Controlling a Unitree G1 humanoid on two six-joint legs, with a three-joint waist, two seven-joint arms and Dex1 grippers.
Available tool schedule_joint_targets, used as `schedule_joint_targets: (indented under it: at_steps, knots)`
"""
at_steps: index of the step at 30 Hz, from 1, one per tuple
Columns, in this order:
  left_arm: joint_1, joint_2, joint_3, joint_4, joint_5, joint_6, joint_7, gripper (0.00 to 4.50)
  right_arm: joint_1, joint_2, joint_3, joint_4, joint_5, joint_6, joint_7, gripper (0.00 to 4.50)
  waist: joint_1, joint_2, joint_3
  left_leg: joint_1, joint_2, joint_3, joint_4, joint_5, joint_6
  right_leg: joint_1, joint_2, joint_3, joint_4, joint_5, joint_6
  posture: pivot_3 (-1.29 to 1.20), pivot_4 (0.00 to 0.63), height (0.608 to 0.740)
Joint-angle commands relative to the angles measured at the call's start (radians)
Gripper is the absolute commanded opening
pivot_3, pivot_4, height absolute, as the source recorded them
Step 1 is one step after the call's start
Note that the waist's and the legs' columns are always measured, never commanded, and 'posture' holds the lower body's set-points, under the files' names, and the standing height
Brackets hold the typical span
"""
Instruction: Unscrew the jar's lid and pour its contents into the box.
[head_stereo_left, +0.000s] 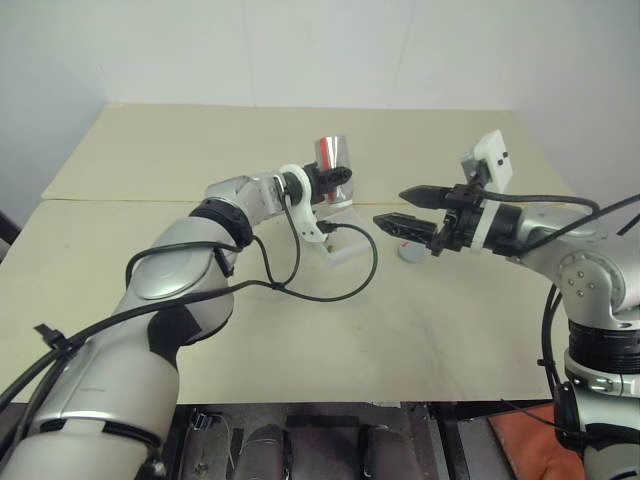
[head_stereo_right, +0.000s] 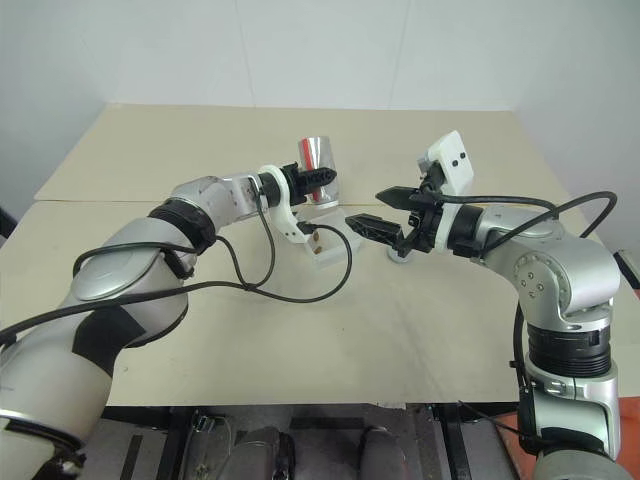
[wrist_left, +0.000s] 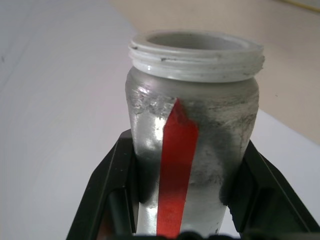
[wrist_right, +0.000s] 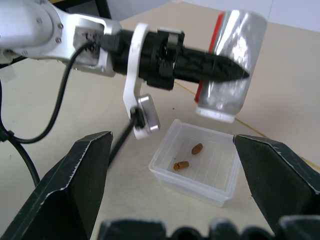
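The jar (wrist_right: 231, 57) is hanging upside down in the air just above the box (wrist_right: 197, 162), its white threaded mouth pointing down over the box's far rim and its lid off. The left gripper (wrist_right: 220, 70) is holding it from the side, black fingers (wrist_left: 107, 192) clamped on the silvery wall to either side of the red stripe (the left wrist view is looking along the stripe to the open mouth, and nothing is showing inside it).

The box is sitting on the table (head_stereo_left: 440, 330), a shallow clear tray with its top open, and the contents (wrist_right: 189, 156), two small brown bits, are lying on its floor near the middle, close together but apart from the walls.

The lid (head_stereo_left: 409, 253) is resting flat on the table to the right of the box, apart from it, under the right gripper (head_stereo_left: 400, 207). That gripper is hovering level to the right of the box, fingers standing wide apart and gripping nothing, its tips pointing toward the jar with a gap between them.

Around the box the pale tabletop is lying bare, with open surface toward the near edge and toward the far edge, where a plain white wall (head_stereo_left: 330, 50) is rising. A black cable (head_stereo_left: 350, 285) is looping over the table in front of the box.
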Motion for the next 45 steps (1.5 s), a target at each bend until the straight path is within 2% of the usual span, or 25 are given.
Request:
schedule_joint_targets:
  at_steps: [1, 4, 8, 12, 15, 20, 22, 26, 35, 37, 43, 45]
  knots:
    - [-0.008, 0.070, 0.139, -0.019, -0.151, -0.067, -0.071, 1.90, -0.029, -0.008, -0.012, -0.004, 0.002, -0.033, 0.017, 4.48, -0.002, 0.000, 0.000, 0.000, 0.000, 0.000, 0.000, 0.000, 0.000, 0.000, 0.000, 0.000, 0.000, 0.000, 0.000, 0.00, 0.150, 0.740]
    - [0.031, 0.128, 0.332, -0.015, -0.367, -0.122, -0.247, 1.90, -0.036, -0.019, -0.010, 0.012, 0.001, -0.035, 0.035, 4.48, -0.005, 0.000, 0.000, 0.000, 0.000, 0.001, 0.000, 0.000, 0.000, 0.000, 0.000, 0.000, 0.000, 0.000, 0.000, 0.00, 0.150, 0.740]
    - [0.124, 0.152, 0.619, -0.044, -0.713, -0.123, -0.611, 1.90, -0.064, -0.040, 0.016, 0.049, -0.017, -0.049, 0.076, 4.48, -0.006, 0.000, 0.000, 0.001, 0.001, 0.001, 0.000, 0.000, -0.001, 0.000, 0.000, 0.000, 0.001, 0.000, 0.000, 0.00, 0.150, 0.740]
    - [0.227, 0.126, 0.909, -0.133, -1.069, 0.090, -0.941, 1.90, -0.104, -0.063, 0.050, 0.104, -0.048, -0.076, 0.131, 4.48, -0.004, 0.000, 0.000, 0.001, 0.001, 0.001, 0.002, 0.001, -0.001, 0.000, 0.000, 0.000, 0.002, 0.000, 0.000, 0.00, 0.150, 0.740]
    - [0.322, 0.122, 1.046, -0.253, -1.234, 0.267, -1.042, 1.90, -0.129, -0.081, 0.077, 0.141, -0.077, -0.102, 0.176, 4.48, -0.011, 0.000, 0.000, 0.001, 0.001, 0.001, 0.002, 0.001, -0.001, 0.000, 0.000, 0.000, 0.002, 0.000, 0.000, 0.00, 0.150, 0.740]
    - [0.548, 0.072, 1.205, -0.532, -1.432, 0.508, -1.032, 1.90, -0.165, -0.090, 0.121, 0.197, -0.122, -0.132, 0.233, 4.48, -0.027, 0.000, 0.000, 0.002, 0.001, 0.000, 0.002, 0.001, -0.001, 0.001, 0.000, 0.000, 0.003, 0.000, 0.000, 0.00, 0.150, 0.740]
    - [0.624, 0.044, 1.237, -0.627, -1.476, 0.545, -1.014, 1.90, -0.171, -0.090, 0.126, 0.207, -0.130, -0.137, 0.246, 4.48, -0.028, 0.000, 0.000, 0.003, 0.001, 0.000, 0.002, 0.001, -0.001, 0.002, 0.000, 0.001, 0.003, 0.000, 0.000, 0.00, 0.150, 0.740]
    - [0.728, -0.026, 1.273, -0.638, -1.485, 0.390, -0.956, 1.90, -0.179, -0.081, 0.134, 0.217, -0.141, -0.137, 0.259, 4.48, -0.023, 0.000, 0.000, 0.003, 0.001, 0.000, 0.002, 0.002, -0.002, 0.002, 0.000, 0.000, 0.005, 0.000, 0.000, 0.00, 0.150, 0.740]
    - [0.778, -0.075, 1.245, -0.576, -1.451, 0.240, -0.944, 1.90, -0.164, -0.086, 0.119, 0.193, -0.137, -0.122, 0.264, 4.48, -0.017, 0.000, 0.000, 0.004, 0.000, 0.000, 0.002, 0.002, -0.002, 0.003, 0.000, 0.000, 0.004, 0.001, -0.001, 0.00, 0.150, 0.740]
    - [0.786, -0.077, 1.242, -0.575, -1.455, 0.240, -0.950, 2.63, -0.160, -0.085, 0.117, 0.187, -0.135, -0.119, 0.261, 4.50, -0.017, 0.000, 0.000, 0.004, 0.000, 0.000, 0.002, 0.002, -0.002, 0.003, 0.000, 0.000, 0.004, 0.001, -0.001, 0.00, 0.150, 0.740]
    - [0.820, -0.069, 1.235, -0.586, -1.454, 0.248, -0.957, 4.41, -0.152, -0.083, 0.111, 0.178, -0.131, -0.118, 0.254, 4.50, -0.018, 0.000, 0.000, 0.005, 0.000, 0.000, 0.002, 0.002, -0.002, 0.003, 0.000, 0.000, 0.004, 0.001, -0.001, 0.00, 0.150, 0.740]
    - [0.844, -0.063, 1.229, -0.623, -1.453, 0.263, -0.965, 4.49, -0.151, -0.081, 0.113, 0.179, -0.131, -0.120, 0.253, 4.50, -0.019, 0.000, 0.000, 0.005, 0.000, 0.000, 0.002, 0.002, -0.002, 0.003, 0.000, 0.000, 0.004, 0.001, -0.001, 0.00, 0.150, 0.740]
